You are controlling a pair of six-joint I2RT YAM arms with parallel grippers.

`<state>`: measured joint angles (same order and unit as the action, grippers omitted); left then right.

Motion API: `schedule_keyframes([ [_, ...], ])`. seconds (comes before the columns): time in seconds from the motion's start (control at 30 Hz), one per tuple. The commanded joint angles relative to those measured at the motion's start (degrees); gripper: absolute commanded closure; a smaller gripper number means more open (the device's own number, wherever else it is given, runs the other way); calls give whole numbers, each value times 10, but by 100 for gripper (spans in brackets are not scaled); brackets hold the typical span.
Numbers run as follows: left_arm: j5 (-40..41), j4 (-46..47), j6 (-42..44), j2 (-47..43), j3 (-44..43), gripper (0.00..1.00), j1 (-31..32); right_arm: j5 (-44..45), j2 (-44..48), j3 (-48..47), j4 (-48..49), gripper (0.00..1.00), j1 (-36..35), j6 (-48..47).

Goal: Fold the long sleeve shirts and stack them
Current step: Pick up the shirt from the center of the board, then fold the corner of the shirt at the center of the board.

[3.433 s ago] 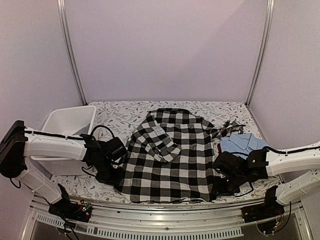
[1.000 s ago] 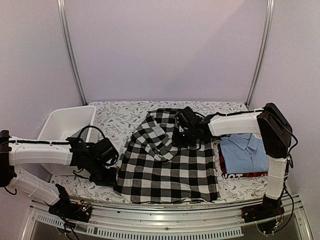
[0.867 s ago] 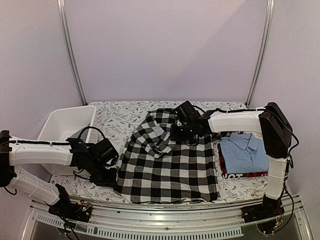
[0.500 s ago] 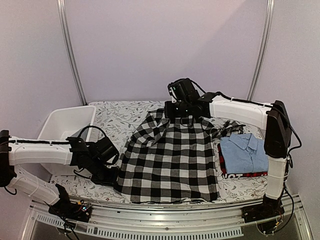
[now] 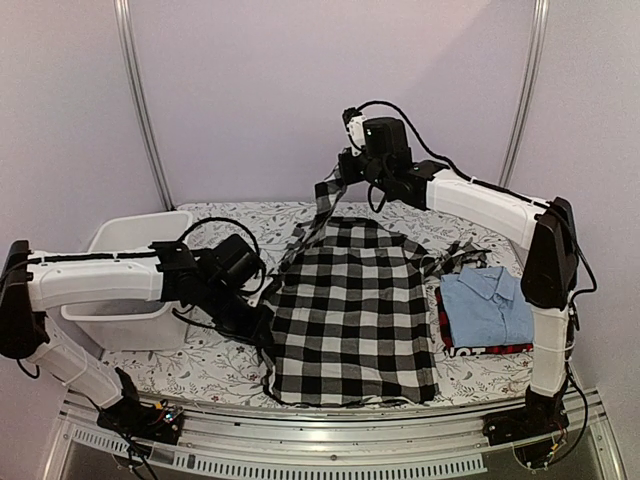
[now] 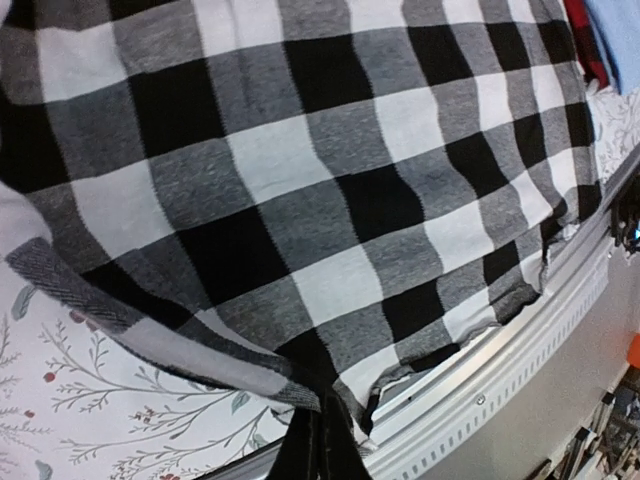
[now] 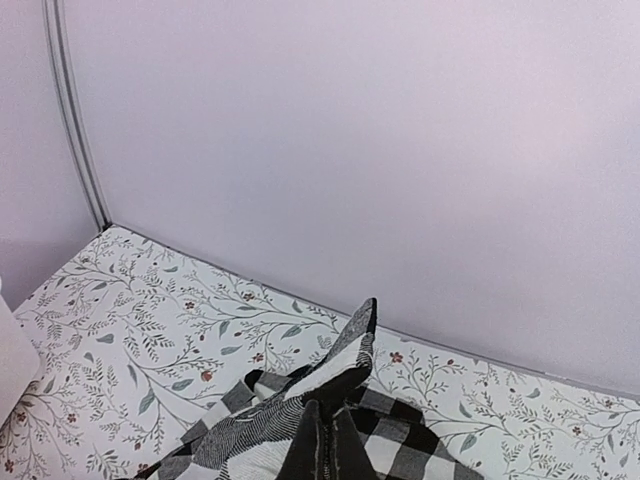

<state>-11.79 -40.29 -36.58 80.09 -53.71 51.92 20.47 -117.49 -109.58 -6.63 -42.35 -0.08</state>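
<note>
The large black-and-white checked shirt (image 5: 355, 310) lies spread in the middle of the table. My left gripper (image 5: 262, 328) is shut on its near-left hem, which is drawn in toward the shirt's middle; in the left wrist view the fingertips (image 6: 318, 445) pinch the bunched hem (image 6: 300, 370). My right gripper (image 5: 343, 178) is high above the table's back edge, shut on a sleeve (image 5: 315, 215) that hangs taut down to the shirt. The right wrist view shows the sleeve end (image 7: 352, 355) rising from that gripper (image 7: 327, 430). A folded light blue shirt (image 5: 485, 300) lies on a red-and-black one (image 5: 478, 351) at the right.
A white plastic tub (image 5: 140, 235) stands at the table's left, behind my left arm. The floral tablecloth (image 5: 235, 235) covers the table. A metal rail (image 6: 500, 375) runs along the near edge, close to the shirt's hem. Plain walls enclose the back and sides.
My left gripper has shut on the hem and dragged it rightward. My right gripper has lifted the sleeve up off the shirt to above the table's back edge.
</note>
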Motion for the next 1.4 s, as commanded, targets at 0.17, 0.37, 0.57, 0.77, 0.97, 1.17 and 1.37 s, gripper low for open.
schedule_keyframes([
  [0.17,-89,0,95,81,-89,100,54,40,-16,-20,144,100,39,-79],
  [0.37,-120,-2,108,103,-114,100,63,18,-28,-44,160,100,69,-86],
  [0.57,-150,-4,119,144,-156,100,71,-25,-30,-49,153,100,99,-57],
  [0.77,-173,-7,122,180,-188,100,83,-49,-23,-33,146,100,114,-29],
  [0.97,-177,-8,117,214,-212,100,86,-68,-16,-6,145,100,126,-16],
  [1.17,-194,10,110,251,-221,100,88,-108,-1,33,141,100,128,18],
  [1.37,-203,26,109,279,-220,100,90,-121,27,76,141,100,127,41],
])
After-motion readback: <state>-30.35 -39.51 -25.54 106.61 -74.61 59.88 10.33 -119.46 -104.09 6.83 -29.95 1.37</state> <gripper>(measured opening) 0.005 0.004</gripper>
